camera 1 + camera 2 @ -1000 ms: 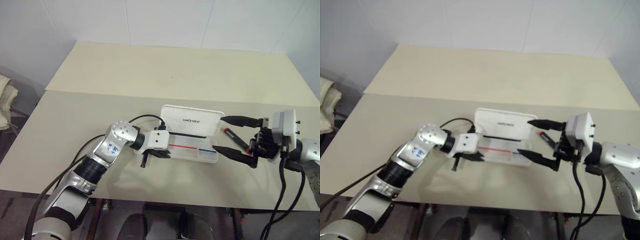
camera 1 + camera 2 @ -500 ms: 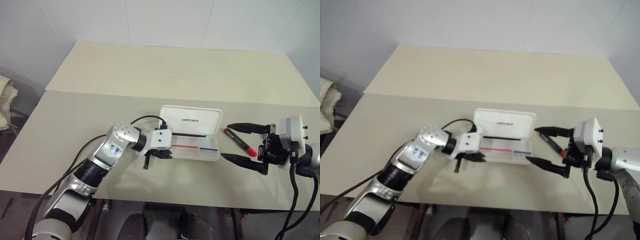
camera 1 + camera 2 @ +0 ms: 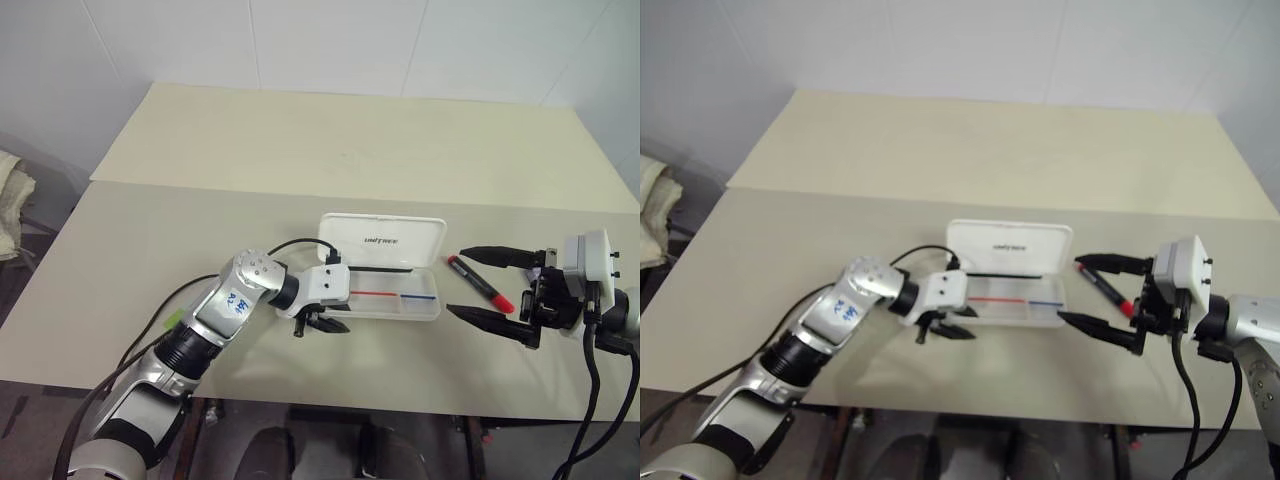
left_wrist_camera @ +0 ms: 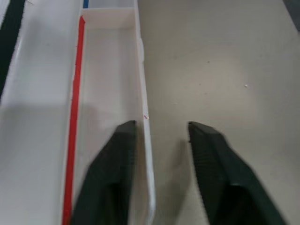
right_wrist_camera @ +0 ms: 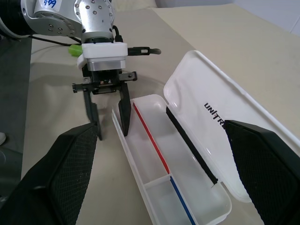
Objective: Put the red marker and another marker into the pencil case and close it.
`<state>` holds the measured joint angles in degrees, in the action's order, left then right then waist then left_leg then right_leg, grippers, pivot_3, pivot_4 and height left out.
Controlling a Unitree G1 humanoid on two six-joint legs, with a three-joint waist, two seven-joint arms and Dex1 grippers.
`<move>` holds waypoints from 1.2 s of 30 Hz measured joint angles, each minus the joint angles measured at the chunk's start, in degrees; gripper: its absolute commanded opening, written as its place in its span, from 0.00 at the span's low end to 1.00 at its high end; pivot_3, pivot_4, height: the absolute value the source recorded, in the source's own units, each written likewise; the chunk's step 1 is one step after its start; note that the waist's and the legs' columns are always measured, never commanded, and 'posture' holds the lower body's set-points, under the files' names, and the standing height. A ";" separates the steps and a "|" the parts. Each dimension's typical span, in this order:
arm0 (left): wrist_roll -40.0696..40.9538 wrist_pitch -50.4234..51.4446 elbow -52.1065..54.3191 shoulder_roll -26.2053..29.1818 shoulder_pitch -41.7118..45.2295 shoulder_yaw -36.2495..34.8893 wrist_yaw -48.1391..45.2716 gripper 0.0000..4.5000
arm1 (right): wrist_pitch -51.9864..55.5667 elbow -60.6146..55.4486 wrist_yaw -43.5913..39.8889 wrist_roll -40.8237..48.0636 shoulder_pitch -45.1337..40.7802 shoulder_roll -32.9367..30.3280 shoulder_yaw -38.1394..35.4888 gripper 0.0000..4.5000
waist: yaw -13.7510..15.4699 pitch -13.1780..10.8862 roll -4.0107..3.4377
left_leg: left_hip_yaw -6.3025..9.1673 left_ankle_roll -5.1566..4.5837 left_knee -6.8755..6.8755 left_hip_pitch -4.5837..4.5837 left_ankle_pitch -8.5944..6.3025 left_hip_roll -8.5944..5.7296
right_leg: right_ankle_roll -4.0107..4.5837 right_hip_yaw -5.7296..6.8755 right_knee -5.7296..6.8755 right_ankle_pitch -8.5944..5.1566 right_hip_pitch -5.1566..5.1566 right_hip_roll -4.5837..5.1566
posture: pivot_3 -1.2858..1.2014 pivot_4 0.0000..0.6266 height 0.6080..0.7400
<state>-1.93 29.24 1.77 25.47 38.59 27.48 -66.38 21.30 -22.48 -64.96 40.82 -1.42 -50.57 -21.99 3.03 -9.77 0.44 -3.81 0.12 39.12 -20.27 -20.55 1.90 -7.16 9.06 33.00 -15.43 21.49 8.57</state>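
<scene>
The pencil case (image 3: 383, 240) lies open mid-table, its lid laid back and its tray (image 5: 194, 224) holding nothing. My left gripper (image 4: 164, 126) is open at the tray's left end. One finger (image 5: 124, 112) is inside the front wall and the other stands outside over the table. The red marker (image 3: 482, 284) lies on the table right of the case. It sits below the widely spread fingers of my open right gripper (image 3: 456, 281), which grips nothing. The other marker, a light-green highlighter (image 5: 75, 48), lies on the table behind my left arm.
The tan table (image 3: 300, 150) stretches far behind the case. Its front edge (image 3: 380, 400) runs close below both grippers. A black cable (image 3: 290, 240) loops from my left wrist near the case's left end.
My left gripper's fingers have opened and now straddle the tray's front wall. The right gripper has eased slightly to the right, away from the case, still open.
</scene>
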 measured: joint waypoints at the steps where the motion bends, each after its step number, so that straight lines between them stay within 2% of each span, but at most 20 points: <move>1: 0.08 -0.07 0.06 0.11 -0.07 0.00 -0.03 0.61 | 0.00 0.00 0.03 0.00 0.00 0.00 0.00 1.00 | 0.00 0.00 0.00 | 0.00 0.00 0.01 0.00 0.00 0.00 | 0.00 0.00 0.00 0.00 0.00 0.00 | 0.52 0.24 1.00; 8: 3.71 -0.04 2.27 1.64 -1.61 -1.40 -1.17 0.61 | -0.04 0.00 0.40 -0.08 -0.36 0.29 0.60 1.00 | -0.10 0.00 0.00 | 0.01 0.00 0.01 0.01 0.00 0.01 | 0.00 -0.01 0.01 0.00 0.00 0.00 | 0.52 0.24 1.00; 13: 7.84 0.44 4.25 3.14 -3.42 -5.65 -1.94 0.61 | -0.07 0.01 0.55 -0.14 -0.68 0.90 1.57 1.00 | -0.06 0.00 0.00 | 0.02 0.00 0.01 0.00 0.00 0.01 | 0.00 -0.01 0.00 0.00 0.00 0.00 | 0.52 0.24 1.00; 20: 14.24 -5.62 2.83 3.75 -6.68 -12.69 -3.11 0.61 | -0.08 1.63 0.32 -0.65 -1.98 1.31 2.72 1.00 | -0.10 0.00 0.00 | 0.03 0.00 0.01 0.01 0.00 0.01 | 0.00 -0.01 0.00 0.00 -0.01 0.00 | 0.52 0.24 1.00; 26: 19.67 -9.82 -1.03 4.27 -7.31 -19.72 -4.76 0.61 | -0.11 6.81 -0.21 -3.24 -1.13 1.08 3.10 1.00 | -0.13 0.00 0.00 | 0.00 0.00 0.01 0.02 0.00 0.00 | 0.00 0.00 0.02 0.00 0.00 0.00 | 0.52 0.24 1.00; 29: 22.08 -10.60 -3.47 7.35 -7.03 -22.51 -7.86 0.61 | -0.12 12.18 -0.14 -5.98 -0.53 0.07 3.10 1.00 | -0.33 0.01 0.01 | -0.04 0.00 -0.02 0.03 0.00 0.01 | 0.00 0.01 0.00 0.00 0.01 0.00 | 0.52 0.24 1.00; 32: 24.02 -10.57 -5.03 10.70 -5.20 -24.71 -10.58 0.74 | -0.92 18.60 0.02 -8.88 -0.95 0.07 3.60 1.00 | -0.36 0.00 0.00 | -0.05 0.00 -0.02 0.03 0.00 0.01 | 0.00 0.01 0.00 0.00 0.00 0.00 | 0.52 0.24 1.00; 34: 25.02 -10.54 -5.03 12.49 -4.42 -26.35 -11.92 0.89 | -1.40 21.99 0.21 -10.45 -1.41 0.08 3.88 1.00 | -0.41 0.00 -0.04 | -0.08 0.00 -0.01 0.04 0.00 0.01 | 0.00 -0.02 0.01 0.00 0.00 0.00 | 0.52 0.24 1.00; 36: 25.21 -10.60 -5.43 14.10 -3.80 -26.52 -13.36 0.99 | -1.88 25.08 0.51 -11.78 -2.99 0.09 4.33 1.00 | -0.63 0.00 -0.03 | -0.08 0.01 -0.02 0.04 0.00 0.01 | 0.00 -0.01 0.01 0.00 0.00 0.00 | 0.52 0.24 1.00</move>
<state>23.28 18.63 -3.66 39.56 34.79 0.96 -79.74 19.42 2.60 -64.45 29.04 -4.42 -50.48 -17.66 2.41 -9.78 0.41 -3.89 0.13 39.10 -20.22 -20.54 1.91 -7.16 9.05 33.01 -15.44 21.50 8.57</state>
